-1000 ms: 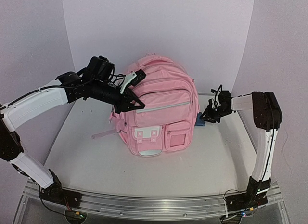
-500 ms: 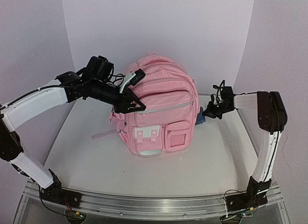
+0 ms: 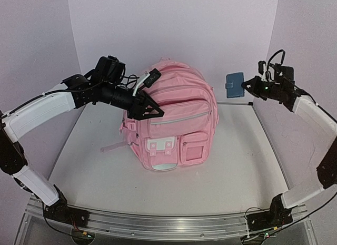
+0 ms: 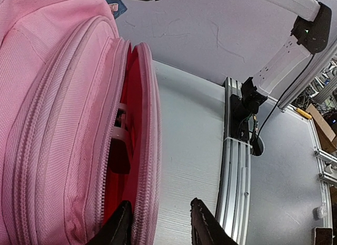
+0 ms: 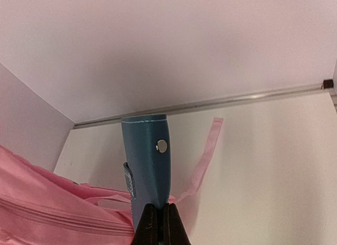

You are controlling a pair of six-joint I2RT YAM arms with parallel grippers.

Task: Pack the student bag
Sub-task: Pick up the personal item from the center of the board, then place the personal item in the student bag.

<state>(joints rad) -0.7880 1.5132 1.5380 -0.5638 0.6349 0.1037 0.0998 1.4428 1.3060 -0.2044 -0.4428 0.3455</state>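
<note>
Gaping at one zip, mid-worktop

Stood upright as the student bag (image 3: 171, 118) at the middle of the worktop (image 3: 105, 171), one zip open on a red lining. Straddled that open edge with the left gripper (image 4: 159, 208), released, clamping nothing. Pinched a blue wallet (image 3: 235, 85) in the clenched right gripper (image 5: 159, 208), high to the right, apart from the bag.

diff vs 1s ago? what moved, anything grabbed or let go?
The right tool closed on the blue snap case that sat low beside the student bag and lifted it to about the level of the bag's top. The left tool spread its fingers at the unzipped opening and barely shifted. The bag stayed upright in place on the table.
</note>
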